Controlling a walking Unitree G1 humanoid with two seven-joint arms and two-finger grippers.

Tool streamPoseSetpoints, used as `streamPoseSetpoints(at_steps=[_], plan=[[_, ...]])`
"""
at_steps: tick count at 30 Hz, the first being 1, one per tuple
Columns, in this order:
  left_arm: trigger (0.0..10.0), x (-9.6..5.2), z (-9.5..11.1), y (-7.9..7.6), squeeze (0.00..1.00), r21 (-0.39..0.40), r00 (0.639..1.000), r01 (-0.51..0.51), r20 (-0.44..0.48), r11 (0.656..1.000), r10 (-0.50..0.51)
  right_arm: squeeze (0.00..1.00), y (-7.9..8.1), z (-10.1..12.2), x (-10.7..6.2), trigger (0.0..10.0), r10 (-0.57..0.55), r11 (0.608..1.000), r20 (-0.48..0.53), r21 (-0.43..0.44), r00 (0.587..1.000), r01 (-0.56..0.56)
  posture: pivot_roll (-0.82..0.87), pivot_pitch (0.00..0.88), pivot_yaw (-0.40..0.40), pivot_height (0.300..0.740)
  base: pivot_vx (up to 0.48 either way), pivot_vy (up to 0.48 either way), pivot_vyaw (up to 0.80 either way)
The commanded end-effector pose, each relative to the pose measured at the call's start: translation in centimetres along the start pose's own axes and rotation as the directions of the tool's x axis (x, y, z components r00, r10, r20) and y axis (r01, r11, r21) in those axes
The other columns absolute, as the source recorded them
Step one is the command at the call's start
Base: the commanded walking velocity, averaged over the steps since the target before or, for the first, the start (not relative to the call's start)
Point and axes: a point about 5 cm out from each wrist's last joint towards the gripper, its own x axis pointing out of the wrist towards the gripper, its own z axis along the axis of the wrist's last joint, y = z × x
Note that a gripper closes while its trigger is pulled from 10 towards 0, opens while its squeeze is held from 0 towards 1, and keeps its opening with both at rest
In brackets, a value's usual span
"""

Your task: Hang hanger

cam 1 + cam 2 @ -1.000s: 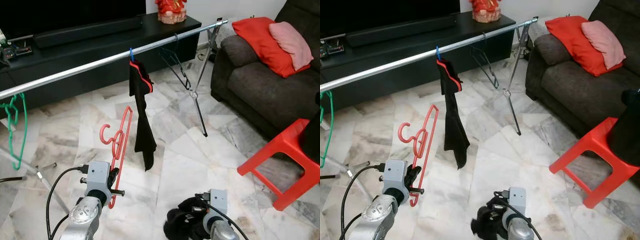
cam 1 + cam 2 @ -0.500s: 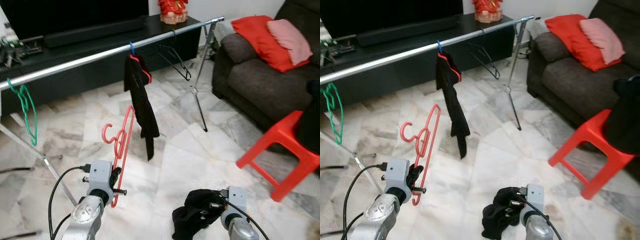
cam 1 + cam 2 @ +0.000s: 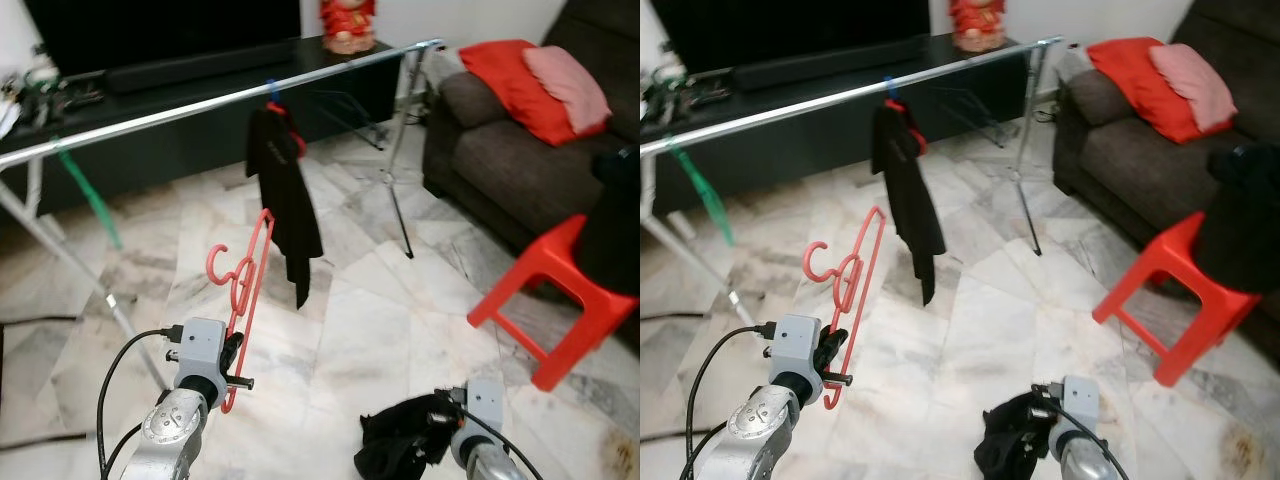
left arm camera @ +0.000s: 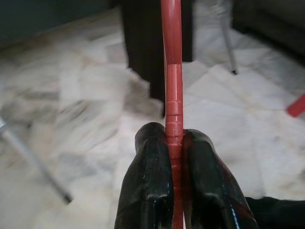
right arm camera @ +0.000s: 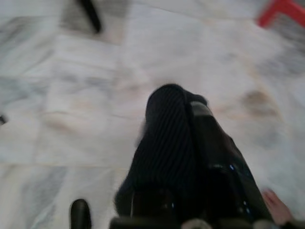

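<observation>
- Since a moment ago the green hanger (image 3: 88,190) on the rail now hangs closer in, above and left of the left gripper, while the right arm's bundle sits further to the right
- Left gripper (image 3: 230,358) is clenched on the lower bar of the red hanger (image 3: 243,290), which stands nearly upright above the fingers with its hook curling toward the left
- From the left wrist camera, both black fingers (image 4: 147,186) press against the red bar from either side, with no gap showing
- Silver rail (image 3: 210,98) runs well above and beyond the left gripper, apart from the red hanger's hook
- Black garment (image 3: 285,205) hangs from the rail on a blue-hooked hanger, up and slightly right of the left gripper
- Right gripper (image 5: 190,157) is grasping a dark cloth (image 3: 405,445), which is bunched around its fingers well above the marble floor (image 3: 380,320)
- Red stool (image 3: 555,300) stands up and to the right of the right gripper, in front of the dark sofa (image 3: 500,150) with its red cushion (image 3: 515,75)
</observation>
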Motion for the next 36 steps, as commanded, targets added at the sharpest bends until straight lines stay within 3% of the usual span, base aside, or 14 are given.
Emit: streamPoseSetpoints(at_steps=[1,12,18,21,26,27,28,30,32,34,35,36], plan=[[10.0,-0.2,-0.1,0.1,0.00,-0.001,1.000,0.001,-0.011,1.000,-0.001,0.00,0.1,0.5,0.1,10.0,0.014,1.000,0.019,-0.007,1.000,-0.014,0.01,0.133,0.006,0.740,0.000,0.000,0.78],[10.0,-0.1,-0.1,-0.1,0.00,0.014,0.999,0.030,-0.029,0.999,-0.030,0.00,-0.3,1.1,0.2,10.0,0.038,0.999,0.043,-0.016,0.998,-0.038,0.01,0.129,0.005,0.740,0.000,0.000,0.78],[10.0,0.1,0.0,-0.2,0.00,0.054,0.995,0.093,-0.032,0.994,-0.092,0.00,0.7,3.5,0.8,10.0,0.060,0.998,0.111,-0.002,0.992,-0.060,0.01,0.121,0.006,0.740,0.000,0.000,0.00],[10.0,0.0,-0.1,-0.5,0.00,0.095,0.982,0.184,-0.067,0.978,-0.178,0.00,1.5,4.7,1.1,10.0,0.076,0.997,0.139,-0.021,0.987,-0.074,0.01,0.117,0.007,0.740,0.000,0.000,0.00],[10.0,-1.3,-1.7,-1.2,0.00,0.222,0.871,0.472,-0.265,0.853,-0.413,0.00,2.5,6.7,1.4,10.0,0.119,0.992,0.190,-0.066,0.975,-0.108,0.01,0.104,0.007,0.740,0.000,0.000,0.00],[10.0,-1.6,-2.1,-1.1,0.00,0.245,0.844,0.515,-0.312,0.822,-0.436,0.00,2.6,7.1,1.5,10.0,0.124,0.991,0.202,-0.074,0.972,-0.111,0.01,0.104,0.007,0.740,0.000,0.000,0.00],[10.0,-2.0,-2.7,-0.8,0.00,0.279,0.796,0.581,-0.388,0.765,-0.464,0.00,2.8,7.8,1.6,10.0,0.132,0.990,0.220,-0.083,0.966,-0.117,0.01,0.104,0.007,0.740,0.000,0.000,0.00],[10.0,-2.1,-2.8,-0.7,0.00,0.287,0.784,0.597,-0.407,0.749,-0.469,0.00,2.8,8.0,1.6,10.0,0.134,0.989,0.225,-0.084,0.965,-0.118,0.01,0.104,0.007,0.740,0.000,0.000,0.00],[10.0,-2.5,-3.7,0.1,0.00,0.286,0.704,0.671,-0.533,0.683,-0.469,0.00,3.5,9.9,1.6,10.0,0.193,0.978,0.272,-0.125,0.943,-0.164,0.01,0.086,0.007,0.740,0.000,0.000,0.00],[10.0,-2.6,-3.9,0.5,0.00,0.285,0.669,0.699,-0.584,0.656,-0.459,0.00,3.8,10.8,1.6,10.0,0.211,0.974,0.297,-0.144,0.931,-0.175,0.01,0.086,0.007,0.740,0.000,0.000,0.00],[10.0,-2.8,-4.0,0.8,0.00,0.295,0.631,0.736,-0.626,0.610,-0.458,0.00,4.0,11.6,1.6,10.0,0.220,0.972,0.318,-0.155,0.922,-0.178,0.01,0.086,0.007,0.740,0.000,0.000,0.00],[10.0,-2.9,-4.0,0.8,0.00,0.286,0.603,0.758,-0.648,0.586,-0.465,0.00,4.1,12.0,1.5,10.0,0.225,0.970,0.326,-0.162,0.918,-0.181,0.01,0.086,0.007,0.740,0.000,0.000,0.00]])
